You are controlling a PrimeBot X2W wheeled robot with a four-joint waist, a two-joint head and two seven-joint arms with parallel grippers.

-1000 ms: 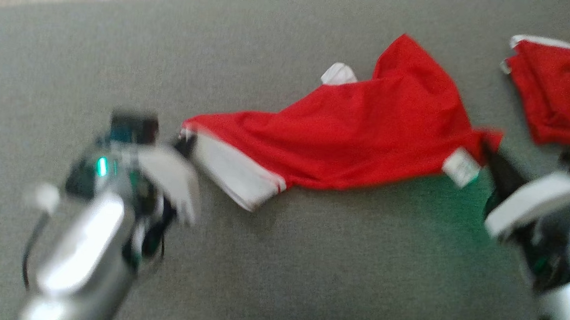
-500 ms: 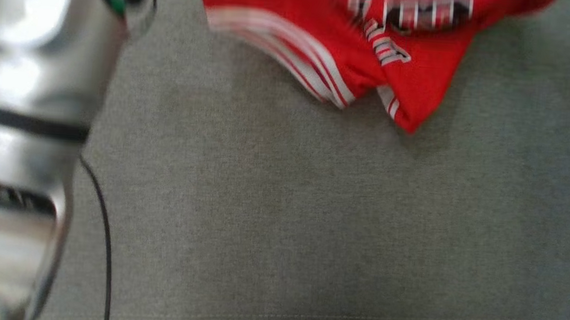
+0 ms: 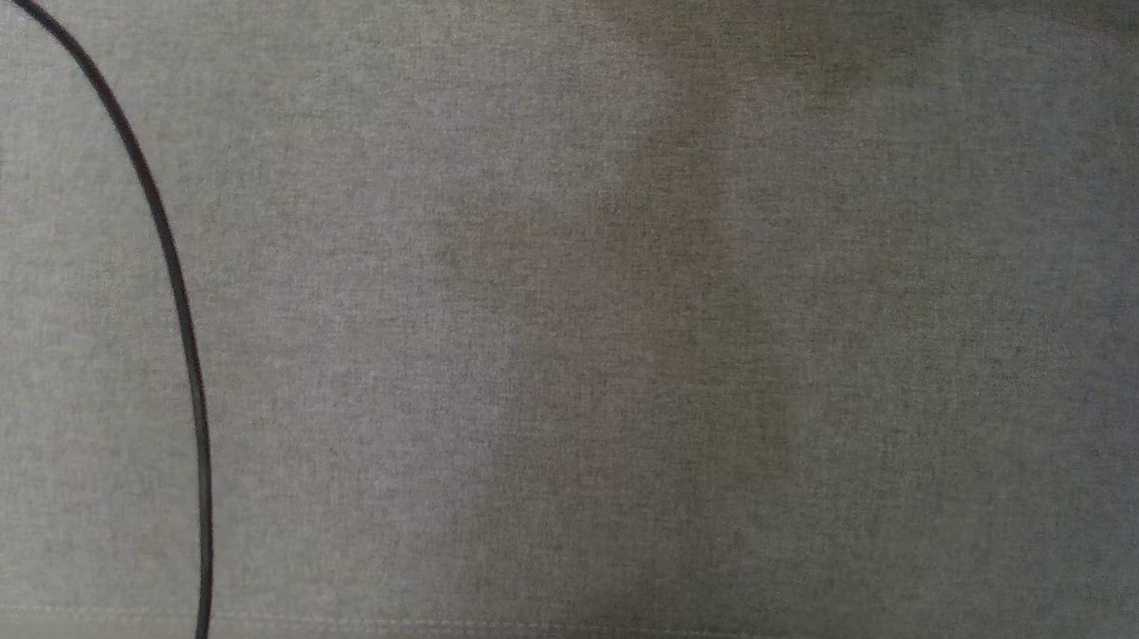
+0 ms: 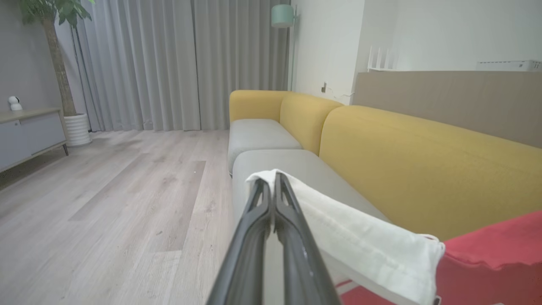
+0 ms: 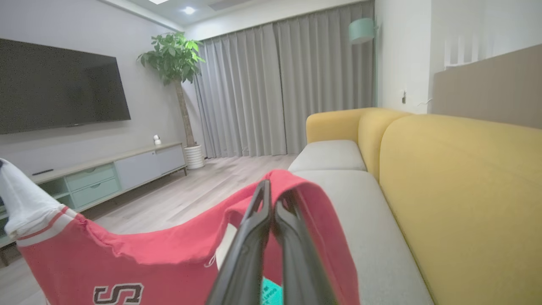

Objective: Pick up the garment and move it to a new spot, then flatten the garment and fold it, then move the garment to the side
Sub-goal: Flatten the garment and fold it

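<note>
While the left gripper (image 4: 273,178) is clamped on the white cuff (image 4: 360,241) of the red garment (image 5: 139,254), the right gripper (image 5: 272,192) pinches its red edge above the grey sofa seat (image 5: 338,154).

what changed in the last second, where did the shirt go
A second ago the red shirt lay on the grey seat with a gripper at each end. Now it is lifted off, hanging between the left gripper, shut on its white sleeve, and the right gripper, shut on a red edge. The head camera has hardly shifted. Both grips stayed shut.
</note>
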